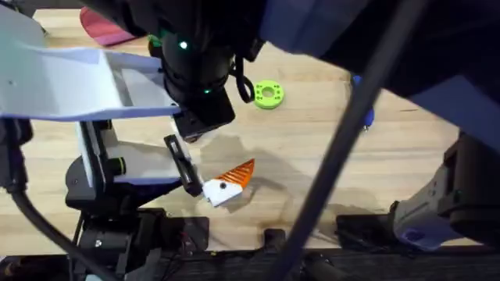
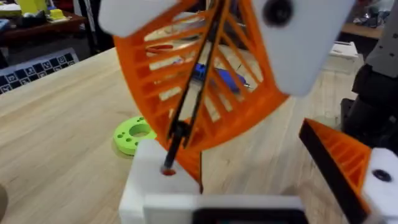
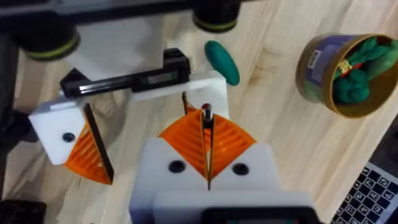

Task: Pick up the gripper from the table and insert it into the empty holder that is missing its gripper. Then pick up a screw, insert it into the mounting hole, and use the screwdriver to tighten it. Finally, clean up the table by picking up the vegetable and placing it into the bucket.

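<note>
Our right gripper (image 3: 207,127) has its orange ribbed pads pressed together on a thin dark rod (image 2: 196,93), which stands out past the fingertips. The rod's end sits at a small red-rimmed hole (image 2: 168,170) in the top of the holder (image 2: 152,183). The holder is the white block with a bare face that forms one finger of our left gripper (image 2: 255,180). That gripper is spread wide, and its other finger (image 2: 348,165), which carries an orange ribbed tip, stands well apart from the holder. A thin orange edge (image 2: 200,171) runs along the holder's inner side, but we cannot tell whether it is the loose tip seated there. The screwdriver (image 2: 219,76) lies on the wooden table (image 2: 56,124) beyond the right gripper's pads, held by neither hand. A bright green ring (image 2: 132,135) lies just past the holder. From the right wrist, the vegetable (image 3: 222,62) lies on the table near the far side of the holder, apart from both grippers. The bucket (image 3: 317,68) stands farther out to one side with green and red toys in it.
</note>
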`<control>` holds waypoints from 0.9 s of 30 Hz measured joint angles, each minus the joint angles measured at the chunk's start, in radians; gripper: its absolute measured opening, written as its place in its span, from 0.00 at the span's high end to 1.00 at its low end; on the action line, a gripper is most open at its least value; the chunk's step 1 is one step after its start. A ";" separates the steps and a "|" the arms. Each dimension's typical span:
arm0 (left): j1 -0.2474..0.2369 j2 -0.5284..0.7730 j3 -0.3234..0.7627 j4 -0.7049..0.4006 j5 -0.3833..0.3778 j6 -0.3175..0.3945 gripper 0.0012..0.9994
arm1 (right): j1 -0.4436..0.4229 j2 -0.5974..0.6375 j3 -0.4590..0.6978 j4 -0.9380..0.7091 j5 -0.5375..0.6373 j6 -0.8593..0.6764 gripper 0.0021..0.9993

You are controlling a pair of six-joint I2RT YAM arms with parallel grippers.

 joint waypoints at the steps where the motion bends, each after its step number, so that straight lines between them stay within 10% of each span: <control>1: 0.000 0.000 0.000 0.000 0.000 0.000 0.01 | 0.000 0.003 0.000 0.000 0.000 0.000 1.00; 27: 0.000 0.000 0.000 0.000 0.000 0.000 0.01 | 0.000 0.024 0.000 -0.008 0.000 0.000 1.00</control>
